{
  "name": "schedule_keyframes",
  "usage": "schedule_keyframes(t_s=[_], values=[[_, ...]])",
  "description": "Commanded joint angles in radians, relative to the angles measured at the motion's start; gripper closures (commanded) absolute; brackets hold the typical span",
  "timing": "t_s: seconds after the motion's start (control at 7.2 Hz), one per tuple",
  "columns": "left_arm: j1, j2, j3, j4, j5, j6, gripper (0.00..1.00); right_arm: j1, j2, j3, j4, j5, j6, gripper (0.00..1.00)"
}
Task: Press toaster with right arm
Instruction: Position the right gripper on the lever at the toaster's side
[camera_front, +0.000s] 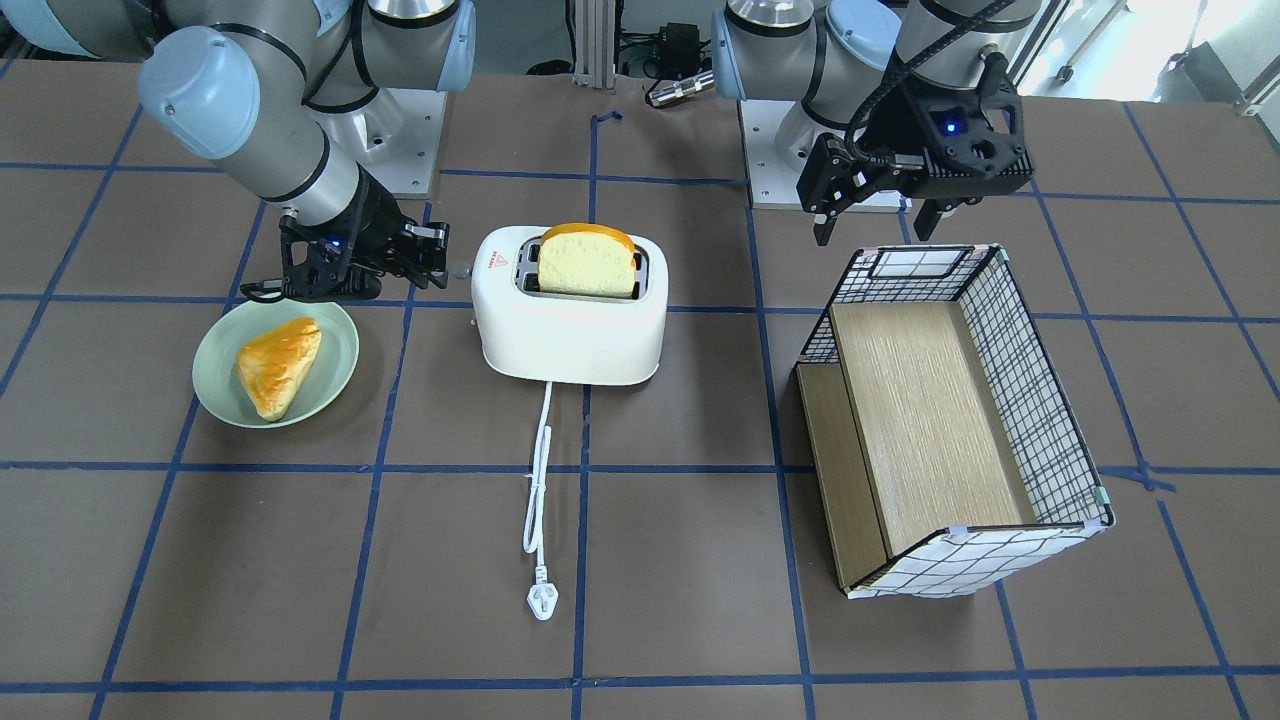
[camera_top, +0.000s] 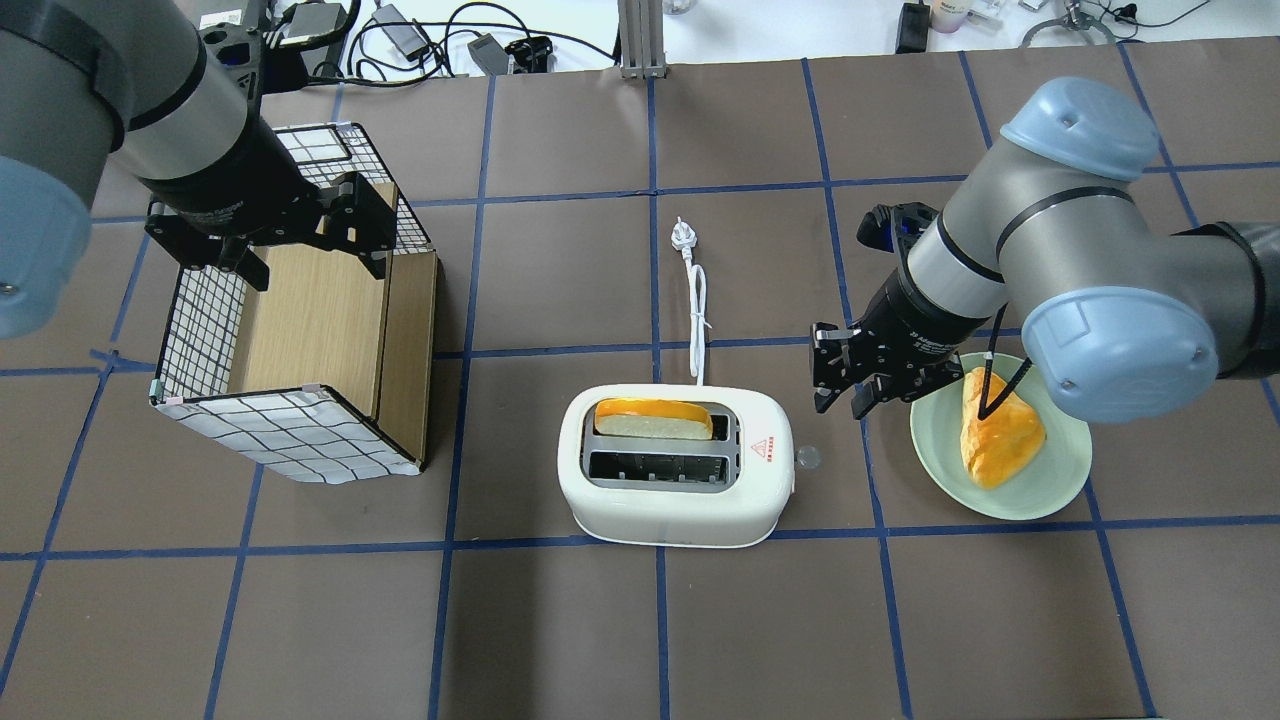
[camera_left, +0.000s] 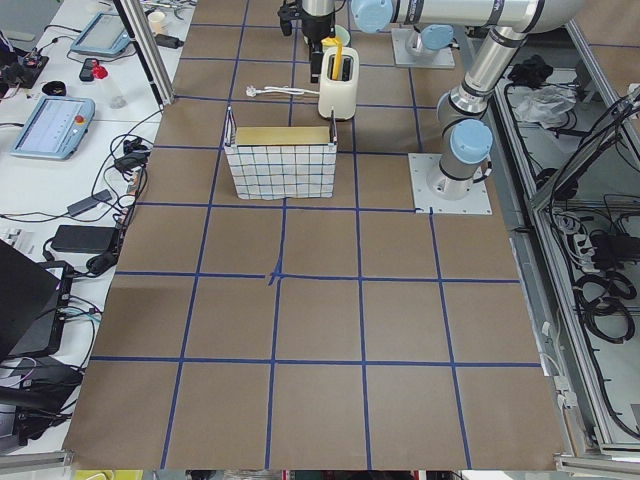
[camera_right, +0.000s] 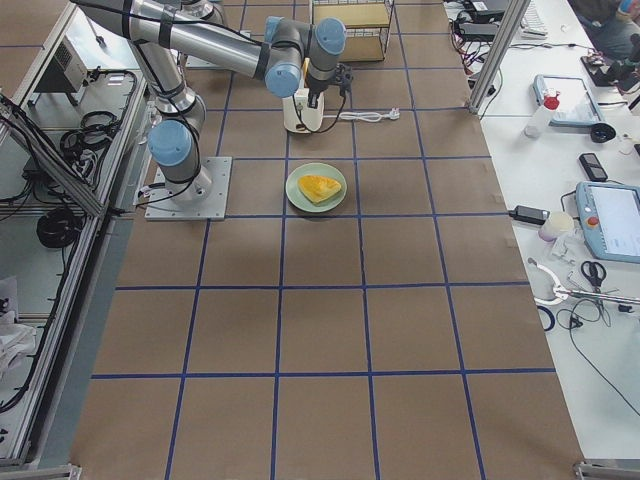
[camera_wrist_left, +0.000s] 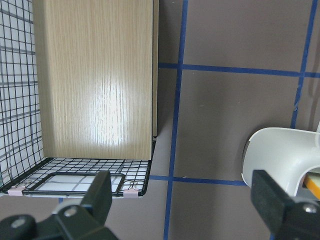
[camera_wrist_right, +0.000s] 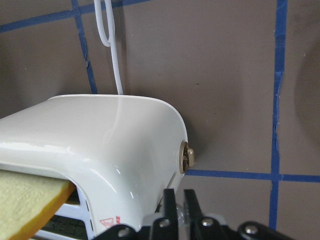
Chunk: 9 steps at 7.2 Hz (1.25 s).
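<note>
1. Brown table (camera_top: 900, 620) with a blue tape grid.
2. The toaster (camera_top: 675, 500) is mid-table, nearest the robot, upright. A bread slice (camera_top: 653, 418) stands in its far slot.
3. The plate (camera_top: 1060, 480) sits near the toaster's right end, with a pastry wedge (camera_top: 1000, 440) lying on it.
4. The right gripper (camera_top: 840, 400) hangs between the plate and the toaster, just off the toaster's right end. Its fingers (camera_wrist_right: 170, 205) are pressed nearly together and hold nothing. In the wrist view a small knob (camera_wrist_right: 186, 156) on that end face lies just past the tips. Can't tell if anything touches the toaster.
5. The basket (camera_top: 290, 440) is well apart on the left, wire grid with wood panels inside.
6. The left gripper (camera_top: 312, 260) hovers over the basket's near end. Its fingers (camera_wrist_left: 102, 195) are spread wide with nothing between them.
7. The cord (camera_top: 698, 310) runs from the toaster's far side away from the robot. The plug (camera_top: 682, 232) lies loose on the table.
8. Cables (camera_top: 400, 40) lie past the far edge.
</note>
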Motion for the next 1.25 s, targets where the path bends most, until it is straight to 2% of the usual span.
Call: schedule_keyframes(t_s=[0.0,0.28,0.56,1.11], values=[[0.0,0.0,0.0,0.0,0.0,0.0,0.0,-0.001,0.01,0.003,0.03,0.005,-0.007,1.0],[0.0,0.0,0.0,0.0,0.0,0.0,0.0,-0.001,0.037,0.003,0.059,0.05,-0.016,1.0],[0.0,0.0,0.0,0.0,0.0,0.0,0.0,-0.003,0.024,-0.005,0.107,0.056,-0.016,1.0],[0.0,0.0,0.0,0.0,0.0,0.0,0.0,-0.003,0.042,-0.002,0.108,0.047,-0.035,1.0]])
